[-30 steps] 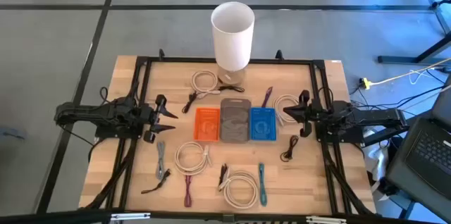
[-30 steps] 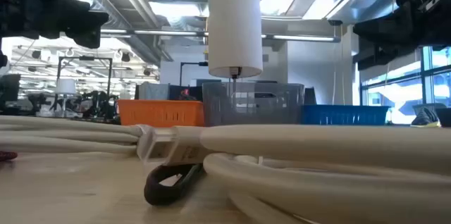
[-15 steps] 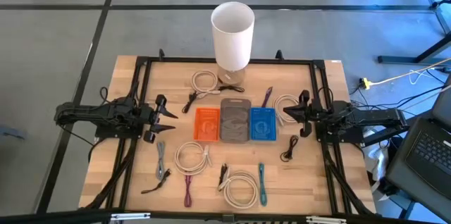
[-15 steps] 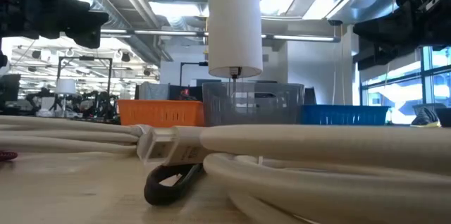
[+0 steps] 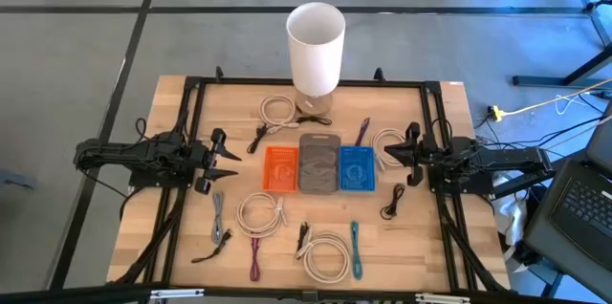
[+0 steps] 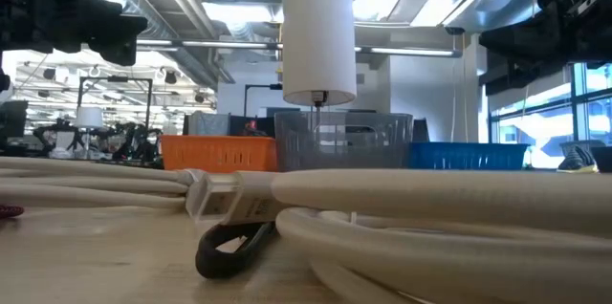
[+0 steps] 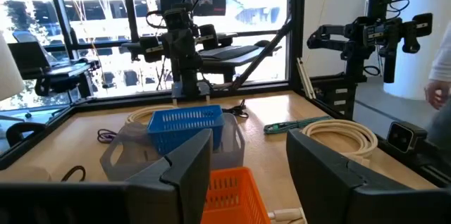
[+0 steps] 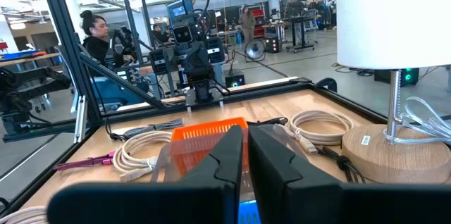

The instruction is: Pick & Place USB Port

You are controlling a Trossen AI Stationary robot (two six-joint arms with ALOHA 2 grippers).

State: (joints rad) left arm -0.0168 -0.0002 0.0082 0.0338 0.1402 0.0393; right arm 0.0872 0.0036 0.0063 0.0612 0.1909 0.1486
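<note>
Left pincer (image 7: 243,175) parted, right pincer (image 8: 244,155) closed, per wrist views

In the low view, white cables (image 6: 402,199) hide the tabletop beyond.

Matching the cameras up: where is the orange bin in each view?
High: orange bin, centre, leftmost of three.
Low: left of middle, behind the cables.
Left wrist: bottom centre.
Right wrist: centre.
Shared landmark: grey bin beside it.
</note>
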